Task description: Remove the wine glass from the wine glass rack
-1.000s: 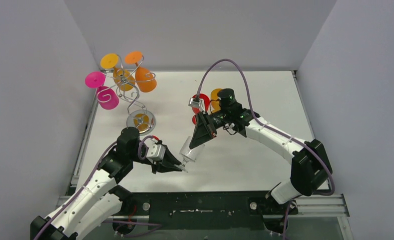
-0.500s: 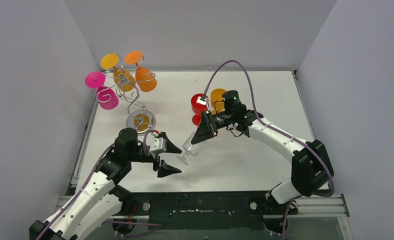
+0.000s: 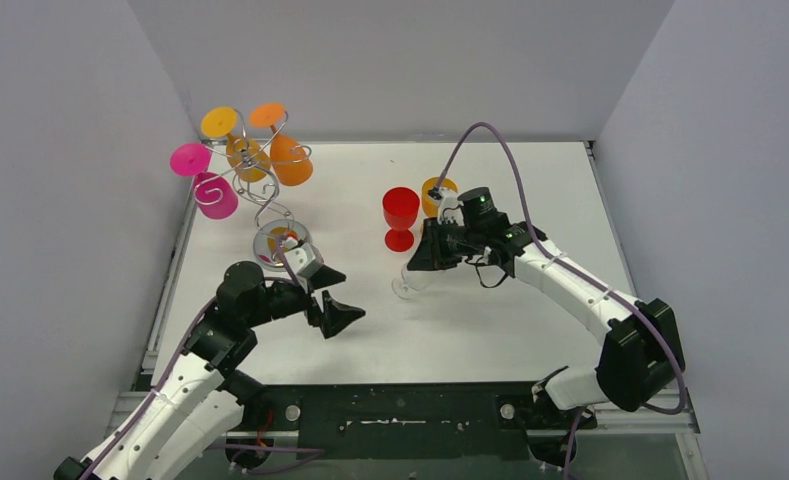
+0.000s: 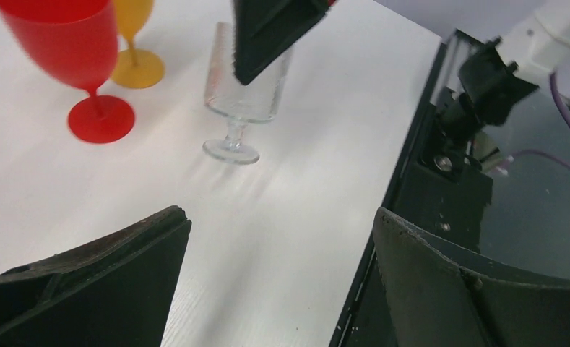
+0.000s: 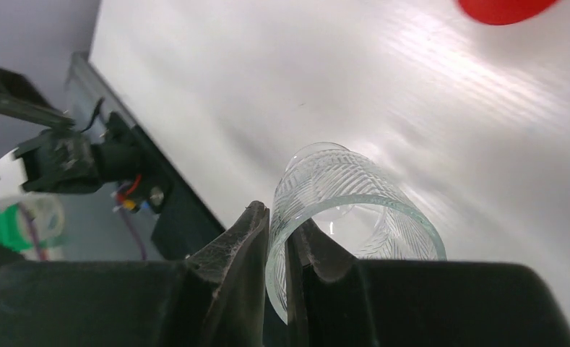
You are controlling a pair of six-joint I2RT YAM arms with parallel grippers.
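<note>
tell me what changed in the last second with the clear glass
The left gripper opened wide, letting go of the clear glass. The right gripper, shut on the rim, carried the glass toward the red glass, turning it closer to upright. The rack, its hanging glasses and the orange glass stayed put.

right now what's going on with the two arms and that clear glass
The right gripper pinches the rim of the clear wine glass, holding it tilted with its foot above the table, near the red glass. The left gripper stands open and empty, short of it. The wine glass rack at the far left holds other coloured glasses.
</note>
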